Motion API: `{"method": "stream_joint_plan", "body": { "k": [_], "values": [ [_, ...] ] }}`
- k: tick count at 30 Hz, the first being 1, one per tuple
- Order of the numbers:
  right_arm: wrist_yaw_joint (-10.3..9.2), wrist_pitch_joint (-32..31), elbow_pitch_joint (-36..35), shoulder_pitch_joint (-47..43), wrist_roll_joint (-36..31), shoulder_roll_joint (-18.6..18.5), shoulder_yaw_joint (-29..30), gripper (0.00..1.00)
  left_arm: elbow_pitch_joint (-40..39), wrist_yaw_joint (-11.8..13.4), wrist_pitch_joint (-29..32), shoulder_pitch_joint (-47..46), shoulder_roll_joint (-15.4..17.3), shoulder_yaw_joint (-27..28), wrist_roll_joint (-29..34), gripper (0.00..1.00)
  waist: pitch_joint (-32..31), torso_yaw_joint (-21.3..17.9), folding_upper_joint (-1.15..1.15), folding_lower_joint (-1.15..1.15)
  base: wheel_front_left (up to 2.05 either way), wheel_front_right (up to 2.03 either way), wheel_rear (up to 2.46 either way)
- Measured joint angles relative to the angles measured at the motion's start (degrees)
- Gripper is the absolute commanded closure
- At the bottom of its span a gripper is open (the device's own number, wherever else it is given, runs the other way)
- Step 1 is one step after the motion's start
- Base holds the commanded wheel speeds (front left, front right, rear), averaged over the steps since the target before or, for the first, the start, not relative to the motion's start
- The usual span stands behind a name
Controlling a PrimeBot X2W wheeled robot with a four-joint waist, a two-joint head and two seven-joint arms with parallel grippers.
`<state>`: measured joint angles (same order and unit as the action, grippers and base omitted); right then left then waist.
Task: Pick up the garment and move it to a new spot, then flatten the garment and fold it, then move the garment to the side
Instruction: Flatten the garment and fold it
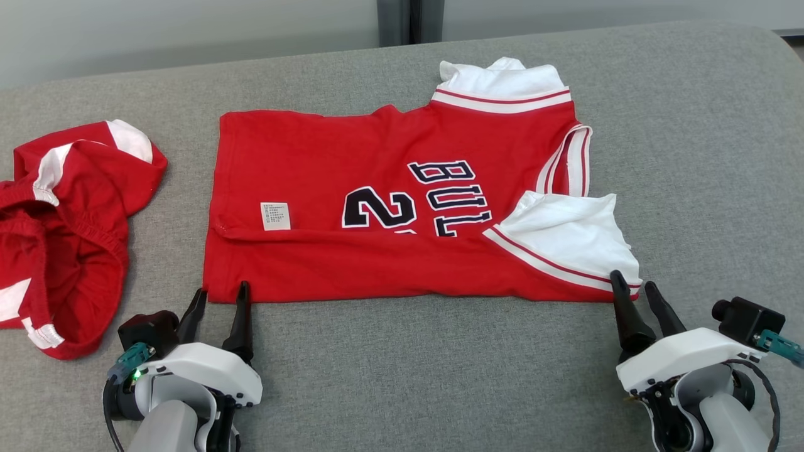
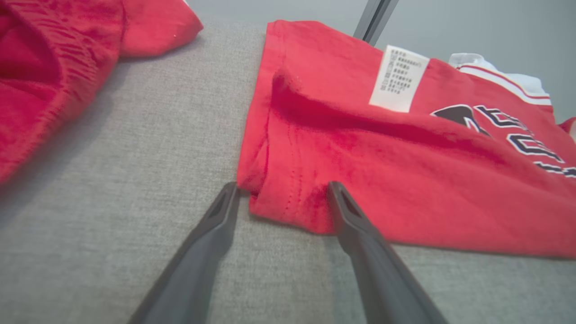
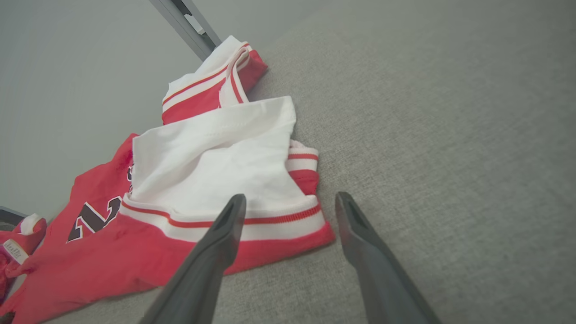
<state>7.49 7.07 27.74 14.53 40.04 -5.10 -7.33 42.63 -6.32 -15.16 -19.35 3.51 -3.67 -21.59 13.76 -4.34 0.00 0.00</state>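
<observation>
Head view: the garment (image 1: 377, 188), a red jersey, lies spread sideways across the middle of a grey cushion (image 1: 440, 370), hem toward the robot's left and neck end toward its right. Its near long edge is folded up over the front, hiding the lower part of the black, white-edged number and letters. A white care label (image 1: 275, 216) sits near the hem. Two white sleeves with red-striped trim show, one at the far edge and one (image 1: 565, 242) lying on the near right corner. Red shorts (image 1: 69, 232) with white panels lie crumpled well apart at the left. The left gripper (image 1: 222, 289) rests at the near hem corner and the right gripper (image 1: 632, 280) at the near sleeve corner, both spread and holding nothing.

Left wrist view: the dark fingers (image 2: 198, 252) stand wide apart on the cushion. The hem corner, doubled over with a soft ridge running along the fold, sits between the tips; one tip touches the red cloth, the other lies just beside it.

Right wrist view: the fingers (image 3: 373, 261) are spread. One crosses the striped cuff band of the white sleeve; the other lies on bare grey fabric just beside the corner.
</observation>
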Motion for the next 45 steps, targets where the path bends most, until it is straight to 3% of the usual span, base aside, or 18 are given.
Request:
{"method": "stream_joint_plan", "body": {
  "k": [19,20,21,22,45],
  "values": [
    [0.0,-0.51,2.27,2.26,1.65,-0.21,-2.09,0.0,0.34,-0.67,-0.18,-2.05,-0.14,-0.37,-0.11,0.0,2.31,0.22,0.0,0.0,0.0,0.0,0.0],
    [0.0,-0.52,2.27,2.4,1.87,-0.22,-2.43,0.47,0.44,-0.67,-0.18,-2.13,-0.14,-0.4,-0.11,0.22,2.32,0.24,0.0,0.0,0.0,0.0,0.0],
    [0.0,-0.59,2.25,2.5,1.97,-0.32,-2.76,0.65,0.51,-0.67,-0.18,-2.21,-0.15,-0.44,-0.13,0.56,2.33,0.26,0.0,0.0,0.0,0.0,0.0],
    [0.0,-0.66,2.24,2.53,2.08,-0.43,-3.07,1.0,0.59,-0.68,-0.18,-2.27,-0.18,-0.49,-0.19,1.0,2.33,0.27,0.0,0.0,0.0,0.0,0.0],
    [0.0,0.02,1.82,1.98,3.66,-3.78,-5.34,1.0,1.85,-1.11,0.02,-0.53,-0.6,-1.3,-3.79,1.0,-1.49,1.19,0.0,0.0,0.0,0.0,0.0]
  ]
}}
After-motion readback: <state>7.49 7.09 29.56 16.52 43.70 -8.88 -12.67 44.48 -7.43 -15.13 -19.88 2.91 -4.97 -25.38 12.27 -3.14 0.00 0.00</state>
